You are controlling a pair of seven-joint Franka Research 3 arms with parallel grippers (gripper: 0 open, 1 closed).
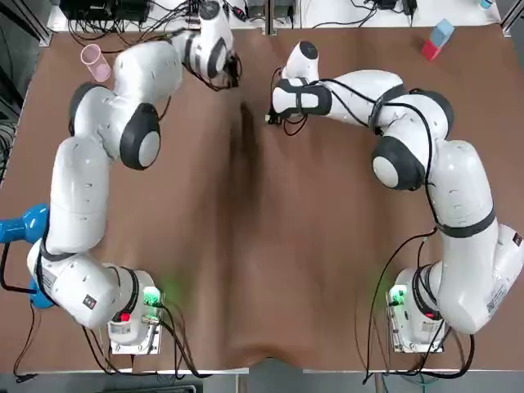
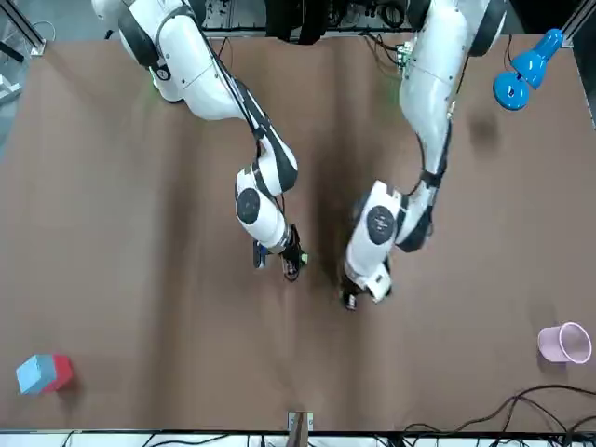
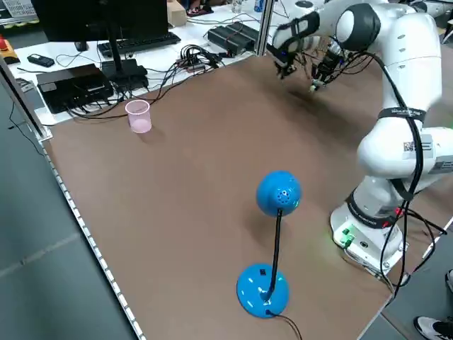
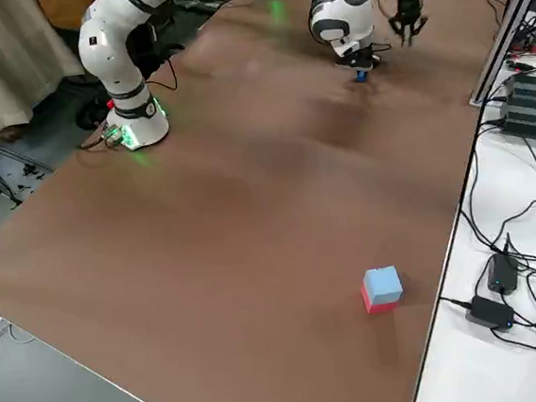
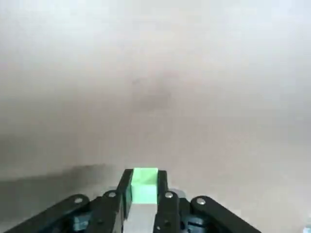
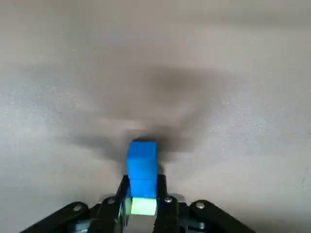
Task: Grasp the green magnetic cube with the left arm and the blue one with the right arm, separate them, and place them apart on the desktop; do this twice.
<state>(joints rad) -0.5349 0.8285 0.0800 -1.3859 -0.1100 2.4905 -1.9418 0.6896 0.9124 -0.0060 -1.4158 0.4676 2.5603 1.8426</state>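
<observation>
Green magnetic cube point(image 5: 144, 187) sits clamped between the fingers of the left tool point(image 5: 144, 178), squarely in the gap and flush with the fingertips. The bare desk point(image 5: 155, 73) lies beyond it. The blue cube point(image 6: 142, 162) is gripped the same way by the right tool point(image 6: 142, 188), though it juts out past the fingertips, with a dark shadow beyond it. That shadow suggests it is well above the desk. A pale green patch point(image 6: 144, 206) shows deeper between the right tool's fingers, behind the blue cube; I cannot tell what it is.

In the overhead view the two tools stand beside each other with a clear gap between them, so the pair looks pulled apart already.

Both cubes look small, light and rigid, with smooth flat faces. Two opposite faces, taken at mid-height, give parallel fingers the surest hold, and the left tool has that. The right tool's hold is nearer the cube's rear, so the cube could pivot. The real handling issue is probably the magnetism: released too close to one another, the cubes may slide or jump back together. Each should be set flat on the desk, well away from the other tool.
</observation>
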